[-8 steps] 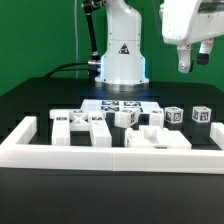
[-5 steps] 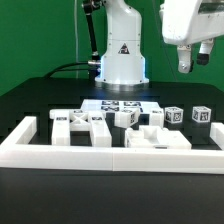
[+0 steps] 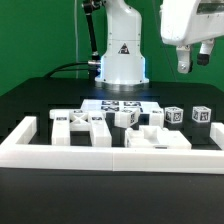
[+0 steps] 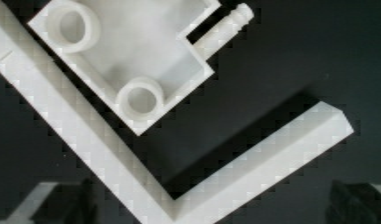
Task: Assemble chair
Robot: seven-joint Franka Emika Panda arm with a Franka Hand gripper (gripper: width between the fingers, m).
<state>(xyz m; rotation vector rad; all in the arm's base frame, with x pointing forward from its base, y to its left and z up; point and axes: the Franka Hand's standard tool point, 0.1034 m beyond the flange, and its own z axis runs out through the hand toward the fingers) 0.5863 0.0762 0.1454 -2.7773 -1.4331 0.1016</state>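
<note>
The chair lies in loose white parts inside the frame. In the exterior view a flat piece with tags (image 3: 83,124) lies at the left and the blocky seat (image 3: 158,138) at the right. Small tagged blocks (image 3: 126,118) (image 3: 173,115) (image 3: 200,115) stand behind them. My gripper (image 3: 192,60) hangs high above the right end, open and empty, touching nothing. In the wrist view the seat (image 4: 125,55) shows two round holes. It lies along the frame's front bar, and my gripper (image 4: 201,205) is far above it. The dark fingertips (image 4: 45,203) show only at the edges.
The long white border frame (image 3: 110,154) runs along the front, with short arms at both ends; its corner also shows in the wrist view (image 4: 169,165). The marker board (image 3: 120,105) lies flat before the arm's base (image 3: 122,60). The tabletop is black.
</note>
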